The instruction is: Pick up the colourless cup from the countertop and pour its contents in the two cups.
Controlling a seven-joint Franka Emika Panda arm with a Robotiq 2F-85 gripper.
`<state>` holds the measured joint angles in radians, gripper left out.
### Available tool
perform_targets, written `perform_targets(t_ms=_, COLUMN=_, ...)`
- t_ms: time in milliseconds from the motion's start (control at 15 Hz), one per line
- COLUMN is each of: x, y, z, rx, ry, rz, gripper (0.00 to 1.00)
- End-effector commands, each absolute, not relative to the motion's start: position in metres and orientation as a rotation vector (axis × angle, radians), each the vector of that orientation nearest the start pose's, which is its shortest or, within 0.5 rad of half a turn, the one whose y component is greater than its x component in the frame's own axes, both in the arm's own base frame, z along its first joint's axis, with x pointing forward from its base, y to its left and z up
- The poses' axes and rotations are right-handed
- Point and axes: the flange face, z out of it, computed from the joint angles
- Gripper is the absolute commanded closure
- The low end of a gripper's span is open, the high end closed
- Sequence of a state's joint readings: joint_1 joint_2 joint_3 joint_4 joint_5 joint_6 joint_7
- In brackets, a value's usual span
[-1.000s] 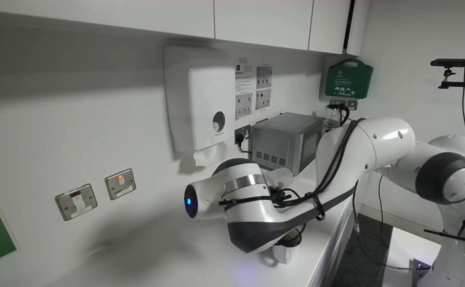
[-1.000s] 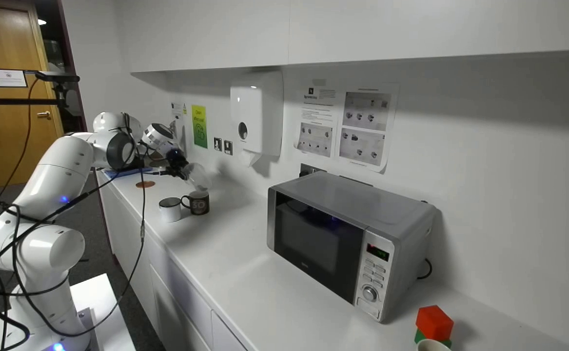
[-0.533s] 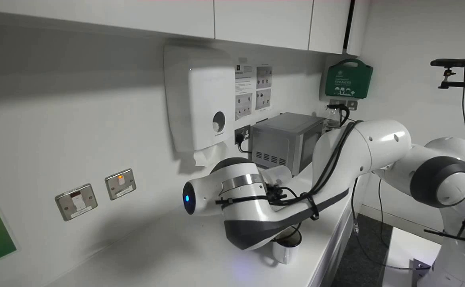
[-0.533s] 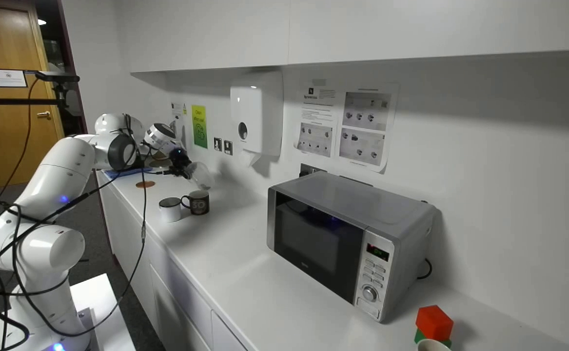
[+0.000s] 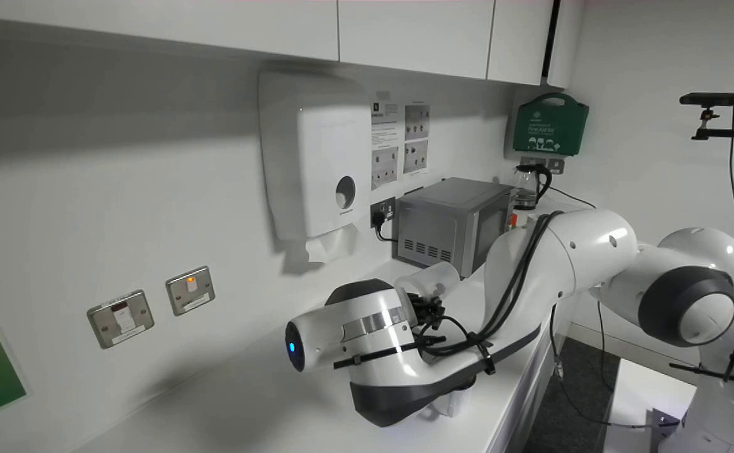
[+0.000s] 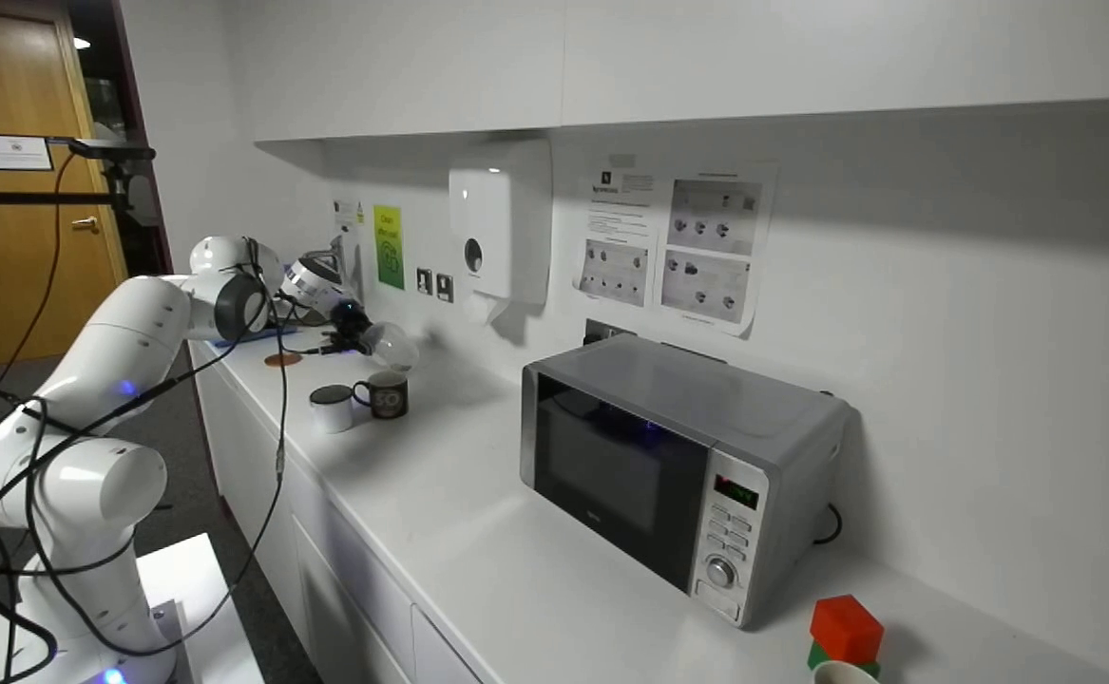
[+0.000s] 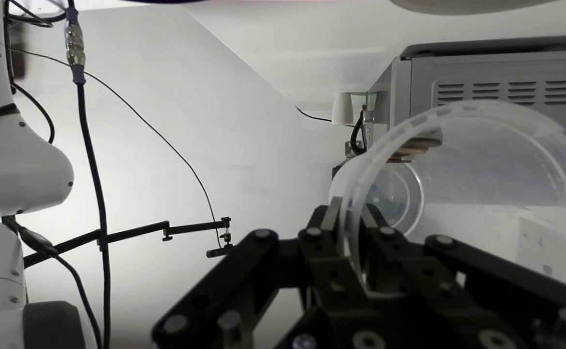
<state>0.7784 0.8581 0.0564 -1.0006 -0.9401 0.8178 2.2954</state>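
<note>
Pinching colourless cup (image 6: 392, 348) by one side with gripper (image 7: 352, 218) — tilted, held above countertop (image 6: 478, 484), near dark mug (image 6: 390, 395). Probably set to pour — centre over dark mug first, then tip slowly.

arm (image 5: 565, 264) now lower than before

Walls (image 5: 153, 207) plain white. White overhead cabinets (image 5: 414, 38) cast a soft shadow band (image 5: 121, 132) beneath. Below them, wall-mounted towel dispenser (image 5: 316, 154); nearby switch plate (image 5: 190, 290) shows an orange light (image 5: 190, 279). Green first-aid case (image 5: 551, 126) mounted farther along. In an exterior view, wooden door (image 6: 3, 275) in background. Floor (image 5: 555, 421) dark grey.
</note>
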Motion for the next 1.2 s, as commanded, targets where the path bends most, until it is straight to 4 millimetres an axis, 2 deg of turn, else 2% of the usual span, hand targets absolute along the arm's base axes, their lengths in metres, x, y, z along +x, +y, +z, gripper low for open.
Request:
perform_targets(t_ms=0, x=0.5295, y=0.4013, z=0.3784, rx=1.225, ry=-1.437, rz=1.045, gripper=0.98)
perform_targets(t_ms=1133, x=0.5265, y=0.4056, z=0.3741, rx=1.144, ry=-1.381, rz=1.112, gripper=0.98)
